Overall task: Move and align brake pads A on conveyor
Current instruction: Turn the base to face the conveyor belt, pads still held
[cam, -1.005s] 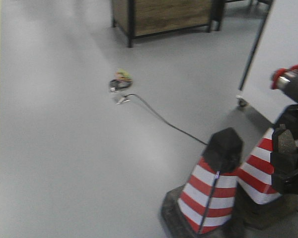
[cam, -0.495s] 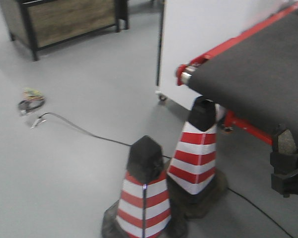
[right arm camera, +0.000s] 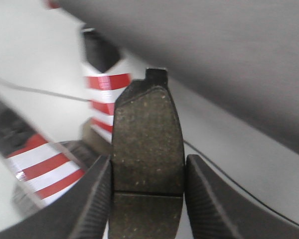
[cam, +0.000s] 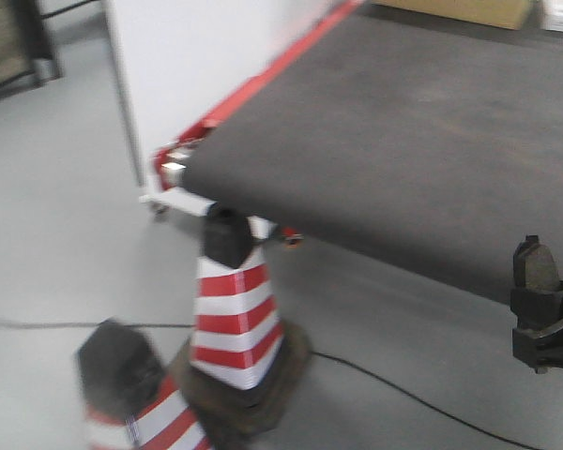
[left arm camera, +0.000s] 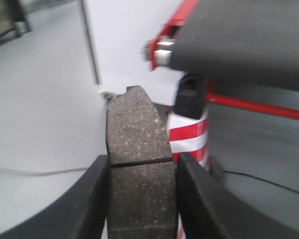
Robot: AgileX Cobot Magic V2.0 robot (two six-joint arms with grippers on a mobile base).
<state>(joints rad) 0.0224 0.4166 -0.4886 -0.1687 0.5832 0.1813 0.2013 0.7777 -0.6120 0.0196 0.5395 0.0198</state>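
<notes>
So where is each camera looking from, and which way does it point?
Front camera: on the robot's front, facing forward and down at the conveyor, a striped cone and the floor; a black robot part pokes in at the right edge.
Left wrist camera: on the left arm, looking along the left fingers gripping the left brake pad, toward the conveyor's end.
Right wrist camera: on the right arm, looking along the right fingers gripping the right brake pad.
Shared: all three see conveyor and cone.

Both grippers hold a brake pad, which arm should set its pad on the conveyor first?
Probably the right. Past the right gripper and right pad, the conveyor fills the upper right of the view; the left gripper and left pad face floor and a striped cone, belt off to the side.
</notes>
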